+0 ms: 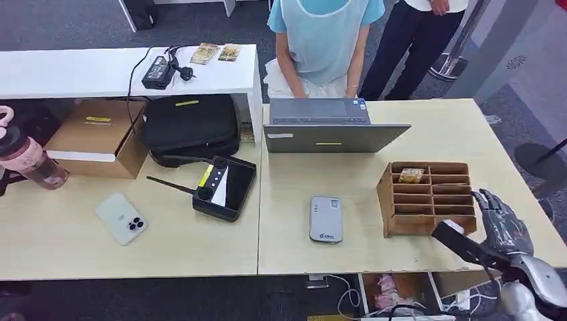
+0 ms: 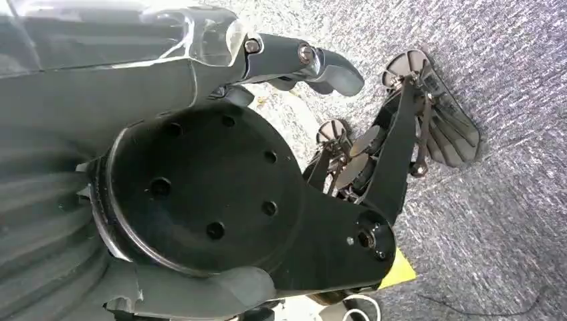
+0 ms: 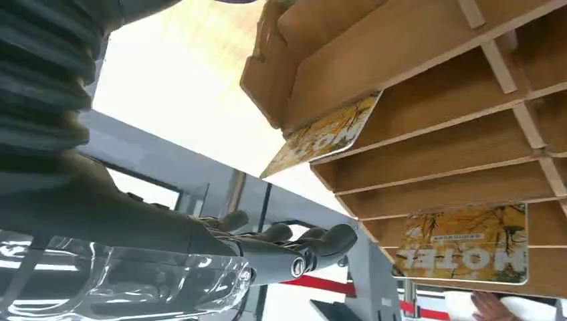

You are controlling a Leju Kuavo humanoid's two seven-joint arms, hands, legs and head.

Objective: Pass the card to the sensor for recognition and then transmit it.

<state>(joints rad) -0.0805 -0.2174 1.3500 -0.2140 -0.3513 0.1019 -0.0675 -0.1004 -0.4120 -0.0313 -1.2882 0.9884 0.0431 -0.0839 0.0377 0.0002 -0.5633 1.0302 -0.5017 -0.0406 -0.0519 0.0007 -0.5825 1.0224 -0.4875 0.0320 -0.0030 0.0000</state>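
A brown slotted card rack (image 1: 428,198) stands on the right of the table, with a yellow hotel card (image 1: 410,176) in a top slot. In the right wrist view two yellow hotel cards (image 3: 323,136) (image 3: 464,243) sit in rack slots (image 3: 428,73). A grey-white card sensor (image 1: 325,219) lies flat to the left of the rack. My right hand (image 1: 503,224) hovers at the rack's near right corner, fingers (image 3: 314,243) spread and holding nothing. My left hand (image 2: 321,65) hangs over grey floor, thumb out, nothing in it.
An open laptop (image 1: 327,127) sits behind the sensor, with a person (image 1: 324,40) sitting at it and another standing beside. A black controller (image 1: 224,187), a phone (image 1: 121,219), a black bag (image 1: 190,124), a cardboard box (image 1: 97,137) and a pink bottle (image 1: 27,157) occupy the left.
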